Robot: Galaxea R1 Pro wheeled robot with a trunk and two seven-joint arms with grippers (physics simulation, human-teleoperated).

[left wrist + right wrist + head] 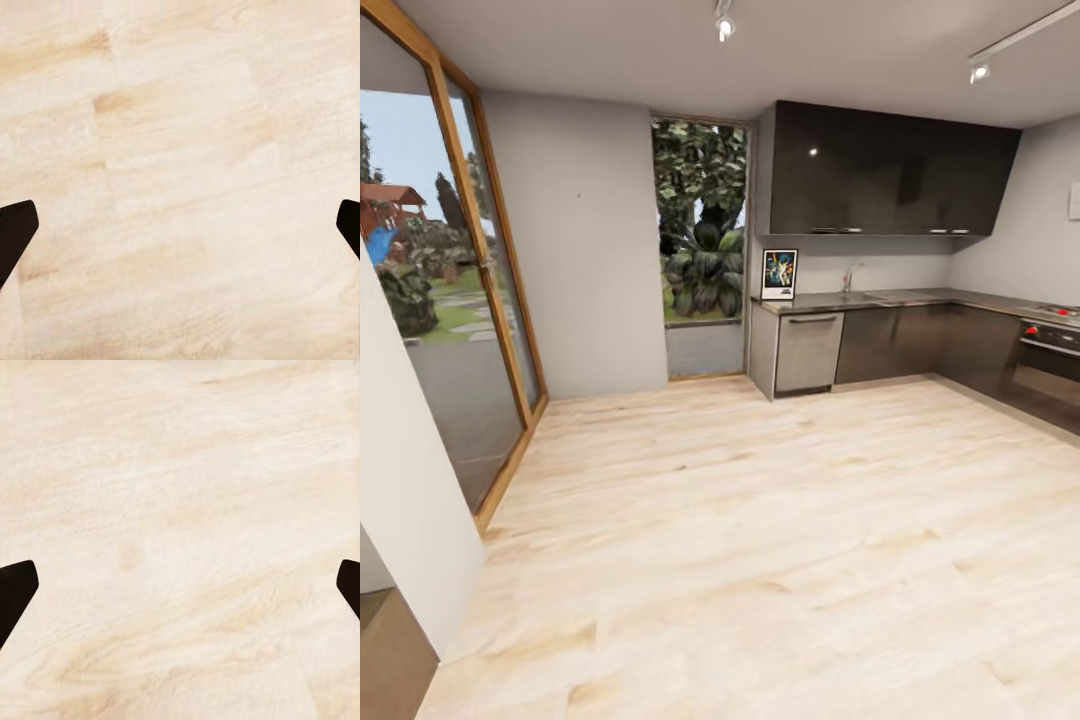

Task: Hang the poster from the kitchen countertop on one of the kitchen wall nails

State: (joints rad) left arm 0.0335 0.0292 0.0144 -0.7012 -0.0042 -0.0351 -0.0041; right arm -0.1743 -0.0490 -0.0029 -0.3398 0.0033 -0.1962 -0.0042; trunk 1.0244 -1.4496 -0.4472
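**Poster standing far across the kitchen, both claws hanging empty over the floor**

The poster point(779, 274) is standing upright at the left end of the desk point(920, 299), the long grey kitchen worktop, leaning against the wall just beside the window point(700, 222). A slim tap point(849, 276) is rising from the desk further along, and dark wall cabinets point(885, 170) are hanging above it. A wide stretch of pale wooden floor point(760, 540) is lying between the robot and the desk.

Judging from here, the main risk is in the approach: the poster is sitting right at the desk's end edge, so a base rolling in too hard or a claw reaching in carelessly could be knocking it flat or off the end. The white wall corner point(405, 480) close at the left could also be catching the base during a turn. A small dark dot, likely a wall nail, is showing on the grey wall between the glass door and the window.

The left claw point(180, 232) is spread wide, its dark fingertips point(15, 229) sitting at opposite margins with bare floorboards between them, holding nothing. The right claw point(180, 592) is spread just as wide over the floor, also empty and touching nothing.
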